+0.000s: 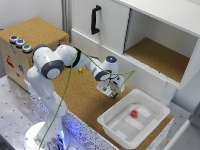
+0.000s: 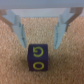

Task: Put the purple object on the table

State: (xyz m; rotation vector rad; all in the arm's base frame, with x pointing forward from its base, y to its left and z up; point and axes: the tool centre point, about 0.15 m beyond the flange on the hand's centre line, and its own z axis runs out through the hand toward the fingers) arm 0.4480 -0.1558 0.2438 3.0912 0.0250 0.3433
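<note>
Closest to your wrist camera, the gripper stood with its jaws spread wide and nothing between them, both fingers clear of the purple object. That small dark block (it carried yellowish ring-shaped marks on two faces) sat on the cork of the table, just beyond the fingertips and apart from them. In the exterior view you could see the gripper low over the table, near the white tray toward that view's right; the block itself was too small to make out there. A small red block lay inside the tray. Farther back stood the cork-topped box with coloured buttons and the open white cupboard.
</note>
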